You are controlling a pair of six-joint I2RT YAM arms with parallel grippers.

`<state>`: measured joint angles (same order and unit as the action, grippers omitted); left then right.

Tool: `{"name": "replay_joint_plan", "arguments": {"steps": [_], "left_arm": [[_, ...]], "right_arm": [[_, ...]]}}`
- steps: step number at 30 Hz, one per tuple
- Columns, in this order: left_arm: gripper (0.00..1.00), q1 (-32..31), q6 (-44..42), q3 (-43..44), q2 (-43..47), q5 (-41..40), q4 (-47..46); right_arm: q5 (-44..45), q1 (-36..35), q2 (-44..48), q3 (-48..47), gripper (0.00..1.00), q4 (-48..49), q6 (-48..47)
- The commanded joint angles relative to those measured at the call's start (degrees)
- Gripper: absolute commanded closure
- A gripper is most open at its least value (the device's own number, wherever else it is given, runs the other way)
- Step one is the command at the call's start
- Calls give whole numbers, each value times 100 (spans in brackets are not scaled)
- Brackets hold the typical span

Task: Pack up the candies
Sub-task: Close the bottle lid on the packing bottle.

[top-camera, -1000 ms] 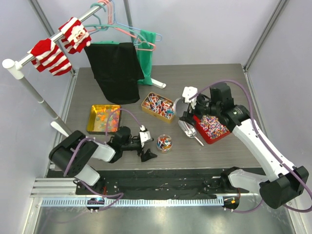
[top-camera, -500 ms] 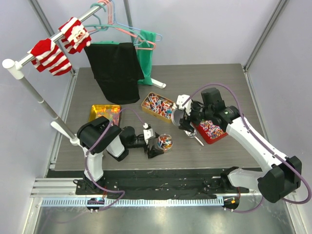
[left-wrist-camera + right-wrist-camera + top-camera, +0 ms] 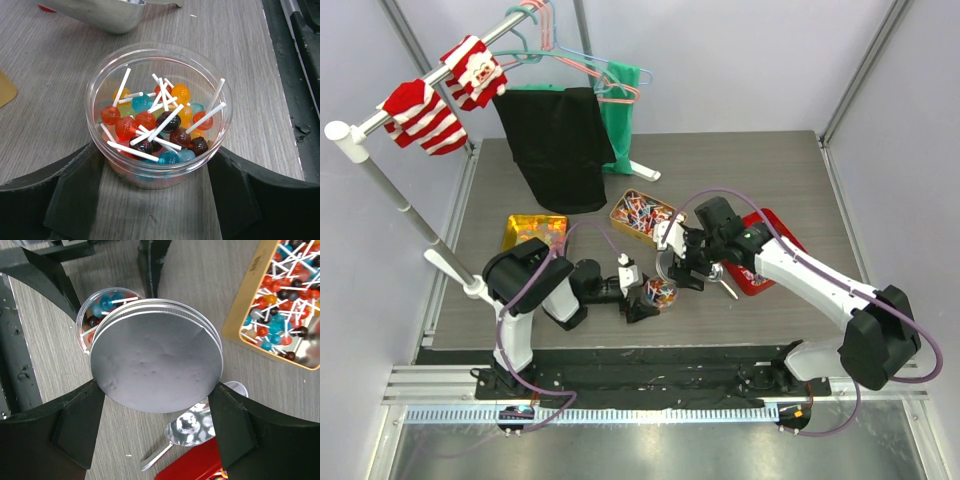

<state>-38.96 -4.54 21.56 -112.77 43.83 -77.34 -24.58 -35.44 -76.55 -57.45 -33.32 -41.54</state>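
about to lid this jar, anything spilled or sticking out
No spill seen. A few lollipop sticks reach up to the jar rim and might catch the lid held above.

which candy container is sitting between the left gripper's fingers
The small clear round jar of lollipops, flanked by the left gripper. It is the only round, see-through one; the gold tin, yellow tray and red tray are rectangular.

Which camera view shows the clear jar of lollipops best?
Left wrist: the jar sits large and centred, its lollipops clear. Right wrist shows only its edge past the silver lid; the top view shows it tiny.
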Motion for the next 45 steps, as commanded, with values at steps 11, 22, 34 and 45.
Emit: {"name": "replay_joint_plan", "arguments": {"steps": [11, 22, 34, 45], "left_arm": [[6, -173, -188, 199, -254, 468, -1125], [15, -173, -337, 173, -298, 301, -1125], [14, -173, -373, 190, -324, 161, -1125], [14, -182, -364, 208, -325, 125, -1125]], "right_arm": [[445, -472, -360, 103, 41, -236, -328], [445, -701, -448, 67, 41, -403, -311], [621, -1052, -703, 59, 40, -280, -258], [709, -1140, -720, 137, 37, 45, -170]]}}
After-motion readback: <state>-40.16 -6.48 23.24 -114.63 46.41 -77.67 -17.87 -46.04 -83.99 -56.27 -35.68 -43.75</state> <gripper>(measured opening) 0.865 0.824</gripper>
